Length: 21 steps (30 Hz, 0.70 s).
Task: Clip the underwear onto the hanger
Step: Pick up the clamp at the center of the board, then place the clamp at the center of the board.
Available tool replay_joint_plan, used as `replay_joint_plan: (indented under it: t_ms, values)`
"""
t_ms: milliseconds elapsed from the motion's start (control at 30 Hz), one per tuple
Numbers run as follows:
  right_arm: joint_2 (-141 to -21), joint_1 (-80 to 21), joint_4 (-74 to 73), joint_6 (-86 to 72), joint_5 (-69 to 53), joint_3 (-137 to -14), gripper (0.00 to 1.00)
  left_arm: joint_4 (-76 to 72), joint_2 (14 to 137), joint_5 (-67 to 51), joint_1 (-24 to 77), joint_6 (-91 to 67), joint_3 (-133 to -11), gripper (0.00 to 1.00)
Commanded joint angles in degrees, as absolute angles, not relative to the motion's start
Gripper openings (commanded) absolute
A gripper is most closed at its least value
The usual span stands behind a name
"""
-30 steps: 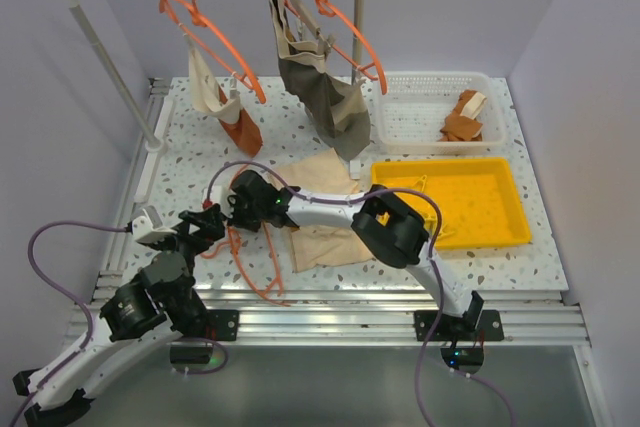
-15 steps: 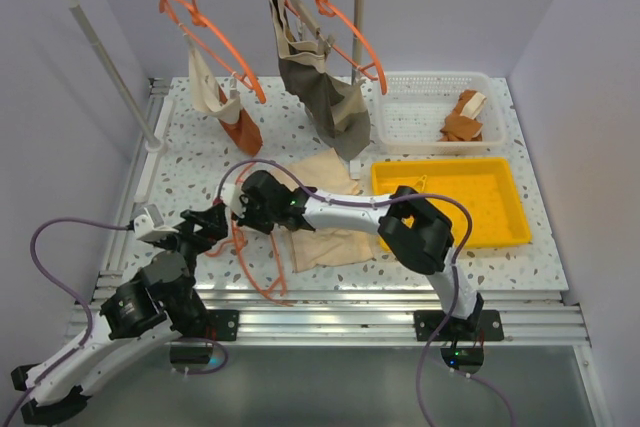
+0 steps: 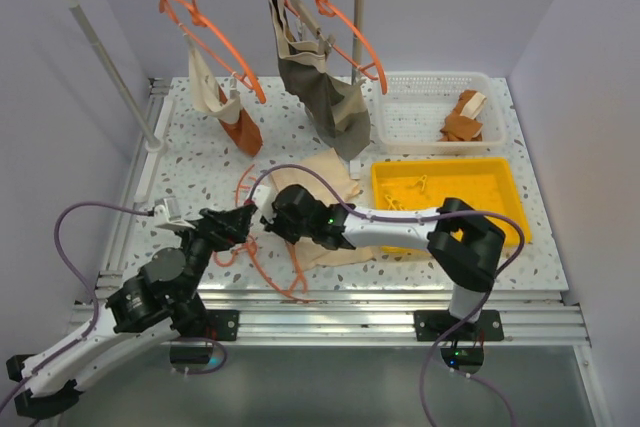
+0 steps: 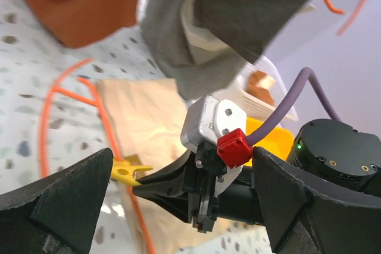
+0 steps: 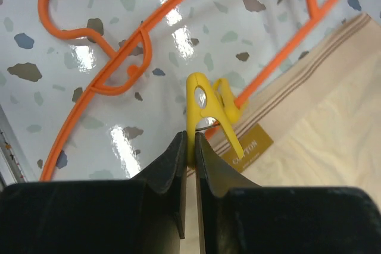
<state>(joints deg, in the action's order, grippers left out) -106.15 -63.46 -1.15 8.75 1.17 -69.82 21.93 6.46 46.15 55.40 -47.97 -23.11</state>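
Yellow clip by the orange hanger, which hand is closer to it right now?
Right. The right hand is shut on the tail of the yellow clip, touching it. The left hand is open, just to the clip's left in the top view, and not touching it.

The black right gripper [image 5: 189,141] hides the tail of the yellow plastic clip [image 5: 202,102]; the thin orange plastic hanger [image 5: 143,29] is cut off up top.

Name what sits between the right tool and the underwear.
A yellow clothespin, pinched by the right tool, overlapping the underwear edge; right wrist view.
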Motion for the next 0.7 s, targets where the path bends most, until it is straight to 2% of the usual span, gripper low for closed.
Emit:
replay_joint_plan:
  t_ms: [0,233,300,433,667]
  values:
    - [-92.4,-63.4,15.5,0.5,2.5,-63.2,0.08,25.6,10.4,57.6,53.5,-42.4,-22.8,1.0]
    - [-82.0,-63.4,23.3,-7.1,10.9,-51.8,0.08,20.5,16.3,54.4,53.5,-40.7,-22.1,1.0]
    - [-79.9,-63.5,21.2,-9.3,15.3,-50.9,0.08,19.3,17.3,53.7,53.5,-40.6,-22.0,1.0]
    - [-80.1,-63.4,20.9,-13.8,25.6,-48.4,0.08,16.6,18.8,51.7,53.5,-40.3,-21.1,1.0]
    - [-85.0,-63.3,21.5,-22.0,33.0,-48.4,0.08,9.9,26.3,48.7,53.7,-41.2,-19.4,0.99]
